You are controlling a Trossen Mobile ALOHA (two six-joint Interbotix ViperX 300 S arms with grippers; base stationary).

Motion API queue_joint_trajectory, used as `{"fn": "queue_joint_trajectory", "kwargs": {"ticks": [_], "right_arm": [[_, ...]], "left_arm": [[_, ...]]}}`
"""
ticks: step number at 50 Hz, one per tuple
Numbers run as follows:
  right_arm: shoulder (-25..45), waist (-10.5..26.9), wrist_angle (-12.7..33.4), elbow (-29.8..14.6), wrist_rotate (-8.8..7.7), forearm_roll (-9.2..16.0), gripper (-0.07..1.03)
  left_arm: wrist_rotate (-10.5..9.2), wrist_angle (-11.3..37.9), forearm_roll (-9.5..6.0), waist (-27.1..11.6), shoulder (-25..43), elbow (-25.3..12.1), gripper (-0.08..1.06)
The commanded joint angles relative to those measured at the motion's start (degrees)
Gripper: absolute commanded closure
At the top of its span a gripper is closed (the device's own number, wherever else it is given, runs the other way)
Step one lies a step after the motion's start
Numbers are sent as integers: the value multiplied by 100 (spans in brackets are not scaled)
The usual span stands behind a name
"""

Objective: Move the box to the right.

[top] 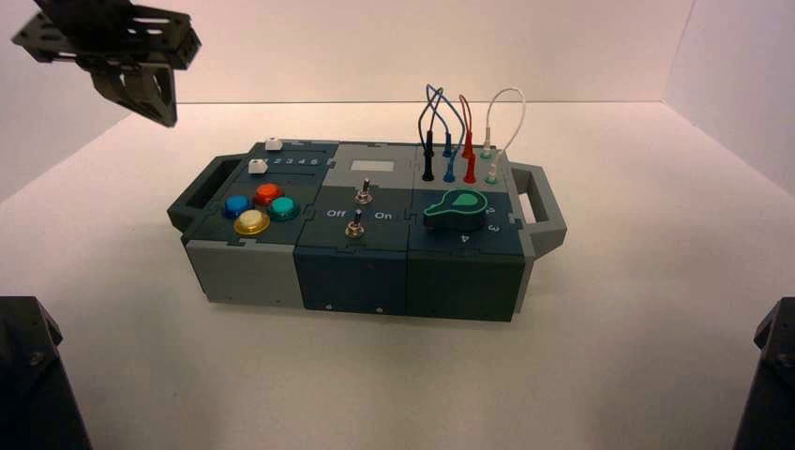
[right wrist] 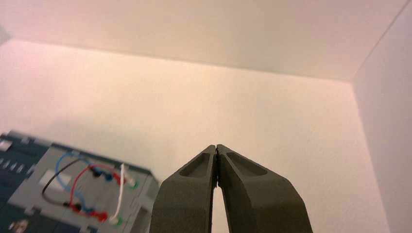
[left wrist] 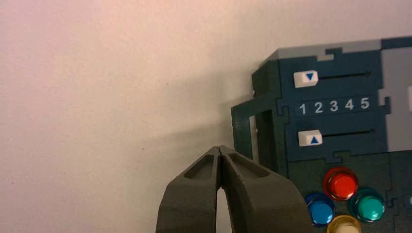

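Note:
The box (top: 366, 239) lies across the middle of the table, dark teal and grey, with a handle at each end. My left gripper (top: 161, 105) hangs shut and empty in the air, beyond and to the left of the box's left handle (top: 199, 197). In the left wrist view the shut gripper (left wrist: 221, 148) is just beside that handle (left wrist: 252, 131), apart from it. Both white sliders (left wrist: 306, 77) sit at 1. My right gripper (right wrist: 216, 146) is shut and empty, moving off the box's right end; the wires (right wrist: 82, 187) show to the left of it.
The box top carries four coloured buttons (top: 255, 208), two toggle switches (top: 359, 211), a green knob (top: 457, 208) and plug wires (top: 464, 127). White walls close the table at the back and right. Dark arm parts stand at the front corners (top: 28, 375), (top: 773, 375).

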Motion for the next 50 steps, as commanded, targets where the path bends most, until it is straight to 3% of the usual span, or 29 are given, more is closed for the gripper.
{"fn": "queue_joint_trajectory", "kwargs": {"ticks": [1,8,19,41,50], "right_arm": [[343,290,817,-563,18,123,99],[580,308,1556,-721,0,167,99],[571,299,2188,-791,-9,185,99],[360,299,2505,-633,-9,255,99],[272,299,2654,-589,9,272,99]], "left_arm": [[26,97,18,-53,272,-264,101],[88,211,35,-53,457,-264,101],[141,387,35,-70,659,-229,101],[176,501,35,-246,923,-255,101],[176,606,35,-589,1099,-308,101]]}}
